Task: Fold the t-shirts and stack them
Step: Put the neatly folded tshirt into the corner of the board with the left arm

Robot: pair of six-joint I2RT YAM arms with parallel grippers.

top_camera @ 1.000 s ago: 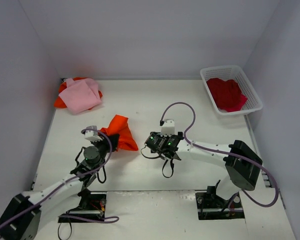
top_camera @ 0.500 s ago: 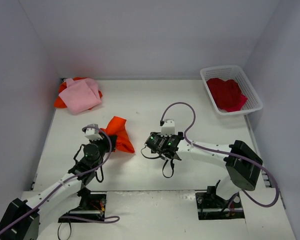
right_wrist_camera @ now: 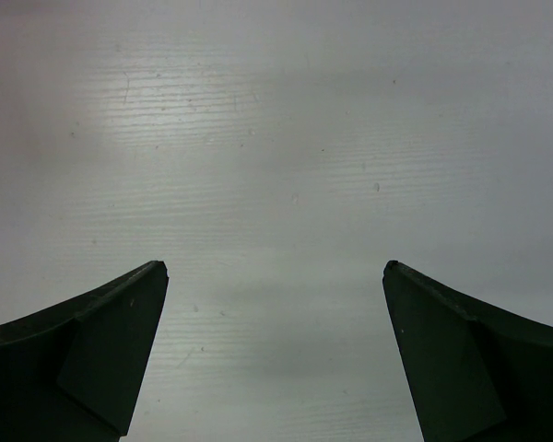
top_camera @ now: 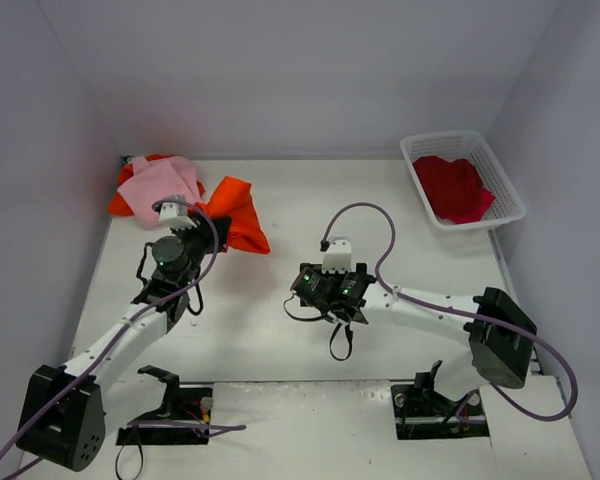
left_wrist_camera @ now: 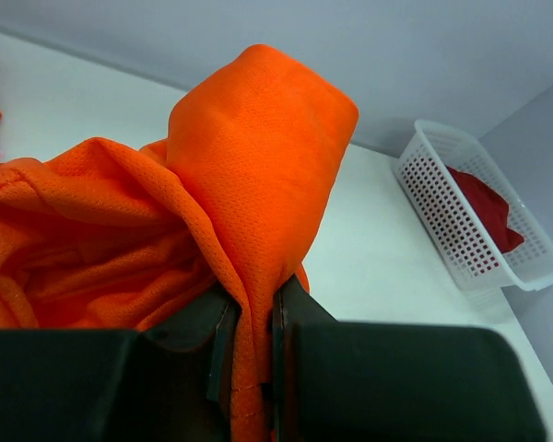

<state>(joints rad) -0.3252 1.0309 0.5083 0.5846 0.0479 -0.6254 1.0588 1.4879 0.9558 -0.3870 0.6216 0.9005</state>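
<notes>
My left gripper (top_camera: 194,214) is shut on a bunched orange t-shirt (top_camera: 236,214) and holds it at the back left, next to the stack. In the left wrist view the orange t-shirt (left_wrist_camera: 249,157) is pinched between the two pads (left_wrist_camera: 219,345). The stack is a folded pink t-shirt (top_camera: 158,181) on top of an orange one (top_camera: 123,203). My right gripper (top_camera: 325,292) is open and empty, pointing down at the bare table in the middle; its fingertips (right_wrist_camera: 129,313) show wide apart in the right wrist view. A red t-shirt (top_camera: 452,186) lies in the basket.
A white plastic basket (top_camera: 464,142) stands at the back right; it also shows in the left wrist view (left_wrist_camera: 461,221). Grey walls close in the table at the left, back and right. Cables loop over both arms.
My left gripper has carried the orange t-shirt from the table's middle left up and back toward the pink stack. The right arm has barely moved.
</notes>
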